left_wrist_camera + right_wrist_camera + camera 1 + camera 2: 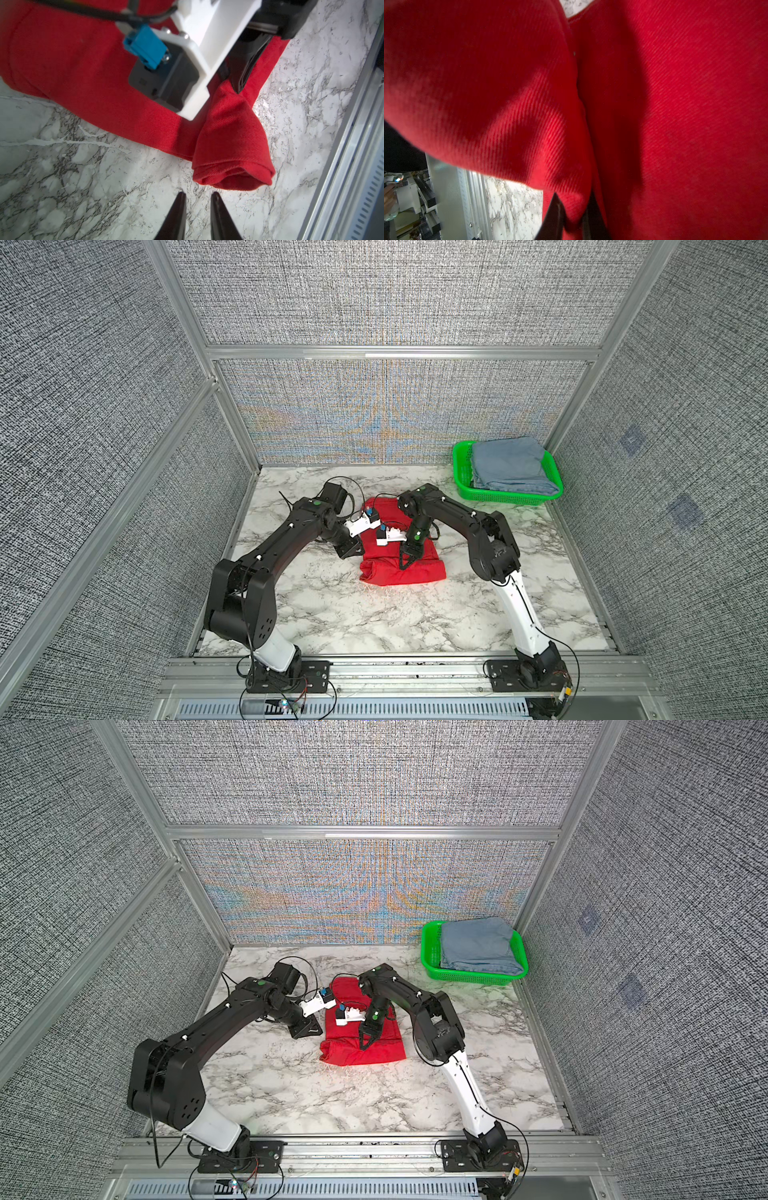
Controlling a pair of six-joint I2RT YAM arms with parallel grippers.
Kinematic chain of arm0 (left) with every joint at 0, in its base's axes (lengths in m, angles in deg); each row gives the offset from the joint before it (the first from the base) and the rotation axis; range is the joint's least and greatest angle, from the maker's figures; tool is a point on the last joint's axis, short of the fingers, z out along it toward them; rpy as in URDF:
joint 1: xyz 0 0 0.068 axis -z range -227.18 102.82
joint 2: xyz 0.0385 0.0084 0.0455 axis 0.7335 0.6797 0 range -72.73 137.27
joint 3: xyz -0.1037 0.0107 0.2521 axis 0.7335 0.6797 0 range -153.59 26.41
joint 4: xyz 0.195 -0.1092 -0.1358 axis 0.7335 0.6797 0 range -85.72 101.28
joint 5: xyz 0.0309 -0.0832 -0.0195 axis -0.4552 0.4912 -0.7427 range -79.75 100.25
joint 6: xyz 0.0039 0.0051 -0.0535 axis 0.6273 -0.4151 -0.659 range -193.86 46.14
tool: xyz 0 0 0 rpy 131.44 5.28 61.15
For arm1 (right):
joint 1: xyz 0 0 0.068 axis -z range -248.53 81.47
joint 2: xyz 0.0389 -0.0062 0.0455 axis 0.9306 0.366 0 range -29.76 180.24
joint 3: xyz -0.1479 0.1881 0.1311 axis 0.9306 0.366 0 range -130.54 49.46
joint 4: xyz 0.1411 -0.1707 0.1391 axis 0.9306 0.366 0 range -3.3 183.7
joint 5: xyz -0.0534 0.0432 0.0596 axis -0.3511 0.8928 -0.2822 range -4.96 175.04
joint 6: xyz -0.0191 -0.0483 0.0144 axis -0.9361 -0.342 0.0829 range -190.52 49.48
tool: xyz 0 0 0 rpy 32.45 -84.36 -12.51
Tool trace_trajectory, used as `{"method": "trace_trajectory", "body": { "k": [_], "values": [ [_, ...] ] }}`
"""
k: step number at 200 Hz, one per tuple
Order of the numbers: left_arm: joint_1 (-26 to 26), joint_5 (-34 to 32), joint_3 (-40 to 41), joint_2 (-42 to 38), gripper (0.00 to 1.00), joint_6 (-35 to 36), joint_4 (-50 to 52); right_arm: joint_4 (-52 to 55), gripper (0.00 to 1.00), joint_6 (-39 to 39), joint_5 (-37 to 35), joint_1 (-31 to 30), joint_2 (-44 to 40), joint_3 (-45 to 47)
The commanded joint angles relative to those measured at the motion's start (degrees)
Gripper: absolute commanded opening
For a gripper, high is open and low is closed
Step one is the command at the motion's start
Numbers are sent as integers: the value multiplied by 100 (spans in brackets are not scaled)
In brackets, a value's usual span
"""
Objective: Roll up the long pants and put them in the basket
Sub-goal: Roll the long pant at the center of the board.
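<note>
The long pants [419,572] lie folded in the middle of the desk [374,622], between the two arms. Their near end is rolled into a thick tube and the rest lies flat toward the back wall. The right hand [571,218] is clamped on a fold of the roll's outer layer. The left hand [197,199] holds nothing: its fingers stand slightly apart over bare marble, just beside the roll's flaring end [232,176].

With only one pinch on the roll, I judge that a pull could drag a single layer and loosen that end, so the tube goes cone-shaped or unwinds. The left hand could also close on air. The two wrists sit near each other and could bump.
</note>
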Motion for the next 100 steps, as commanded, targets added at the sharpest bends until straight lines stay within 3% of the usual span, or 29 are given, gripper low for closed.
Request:
{"method": "trace_trajectory", "body": {
  "k": [1, 100],
  "values": [
    [127, 58, -92, -63, 20, 296, 163, -221, 0, 32, -181, 36, 142, -155],
    [1338, -445, -619, 313, 15, 811, 892, -222, 0, 294, -41, 141, 641, -713]
  ]
}}
